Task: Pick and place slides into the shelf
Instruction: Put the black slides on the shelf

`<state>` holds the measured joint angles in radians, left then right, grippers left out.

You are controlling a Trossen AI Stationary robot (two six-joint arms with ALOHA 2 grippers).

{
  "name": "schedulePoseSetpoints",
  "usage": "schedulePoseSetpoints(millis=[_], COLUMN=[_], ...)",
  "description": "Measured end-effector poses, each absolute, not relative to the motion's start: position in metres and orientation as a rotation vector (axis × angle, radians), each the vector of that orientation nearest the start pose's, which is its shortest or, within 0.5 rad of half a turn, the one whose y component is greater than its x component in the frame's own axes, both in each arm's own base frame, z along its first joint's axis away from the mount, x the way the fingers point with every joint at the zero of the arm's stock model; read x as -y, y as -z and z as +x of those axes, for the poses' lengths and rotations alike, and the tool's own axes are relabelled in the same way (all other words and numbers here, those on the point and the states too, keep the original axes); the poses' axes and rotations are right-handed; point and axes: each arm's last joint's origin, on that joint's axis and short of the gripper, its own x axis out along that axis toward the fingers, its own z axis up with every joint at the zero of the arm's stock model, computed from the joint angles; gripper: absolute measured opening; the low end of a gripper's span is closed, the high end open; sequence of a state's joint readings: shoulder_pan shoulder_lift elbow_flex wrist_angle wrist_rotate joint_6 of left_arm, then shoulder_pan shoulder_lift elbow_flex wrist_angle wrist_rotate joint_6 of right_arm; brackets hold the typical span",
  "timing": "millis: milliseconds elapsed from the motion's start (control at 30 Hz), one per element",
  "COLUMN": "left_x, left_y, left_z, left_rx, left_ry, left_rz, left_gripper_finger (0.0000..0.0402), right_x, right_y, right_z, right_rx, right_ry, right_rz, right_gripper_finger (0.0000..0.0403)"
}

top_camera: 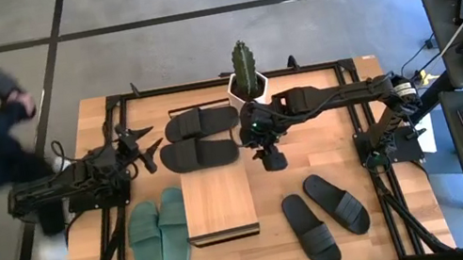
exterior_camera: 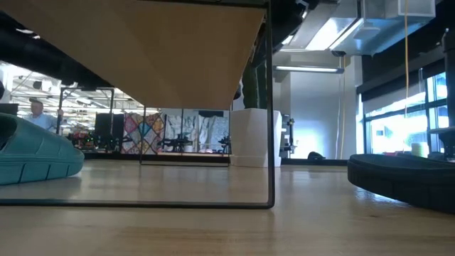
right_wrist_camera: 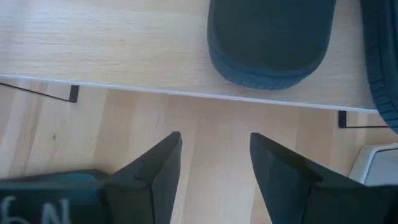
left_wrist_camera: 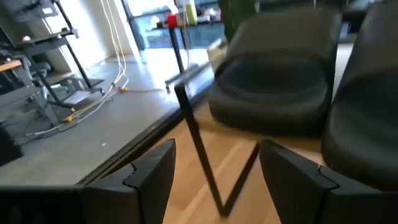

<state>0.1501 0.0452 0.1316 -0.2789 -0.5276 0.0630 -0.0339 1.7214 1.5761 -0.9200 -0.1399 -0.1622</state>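
Right tool [top_camera: 273, 159] empty beside shelf [top_camera: 217, 201]; high and low views show cactus [top_camera: 244, 63].

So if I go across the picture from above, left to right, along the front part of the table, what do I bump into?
Green slides → shelf → black slides, which lie slanted.

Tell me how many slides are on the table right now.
6. A black pair lies on the back part of the shelf beside the potted cactus, a green pair lies left of the shelf, and another black pair lies right of it. None appears hidden.
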Motion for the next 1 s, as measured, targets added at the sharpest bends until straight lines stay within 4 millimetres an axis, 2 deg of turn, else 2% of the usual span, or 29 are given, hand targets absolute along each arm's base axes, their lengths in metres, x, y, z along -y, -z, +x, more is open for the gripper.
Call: schedulePoseSetpoints(millis=[133,200,333,500,600,833,1000], left_x=[-0.030,-0.031,-0.030,-0.030,-0.028,-0.022,-0.018], left_y=[-0.198,-0.198,-0.205,-0.206,-0.203,-0.210,-0.224], left_z=[0.075,0.073,0.072,0.070,0.074,0.085,0.084], left_rx=[-0.150,-0.143,-0.114,-0.180,-0.237,-0.354,-0.511], left_ry=[-0.835,-0.900,-0.884,-0.889,-0.828,-0.753,-0.869], left_rz=[0.030,0.006,-0.054,-0.176,-0.221,-0.332,-0.385], left_gripper_finger=[0.0225,0.0225,0.0225,0.0225,0.0225,0.0225,0.0225], right_x=[0.008,0.008,0.008,0.008,0.008,0.008,0.008], right_y=[-0.304,-0.304,-0.304,-0.304,-0.304,-0.304,-0.304], right_z=[0.357,0.357,0.357,0.357,0.357,0.357,0.356], right_rx=[-1.054,-1.055,-1.056,-1.056,-1.056,-1.055,-1.055], right_ry=[-0.183,-0.183,-0.184,-0.184,-0.187,-0.210,-0.215], right_rz=[-0.054,-0.056,-0.056,-0.056,-0.062,-0.100,-0.108], right_gripper_finger=[0.0191,0.0191,0.0191,0.0191,0.0191,0.0191,0.0191])
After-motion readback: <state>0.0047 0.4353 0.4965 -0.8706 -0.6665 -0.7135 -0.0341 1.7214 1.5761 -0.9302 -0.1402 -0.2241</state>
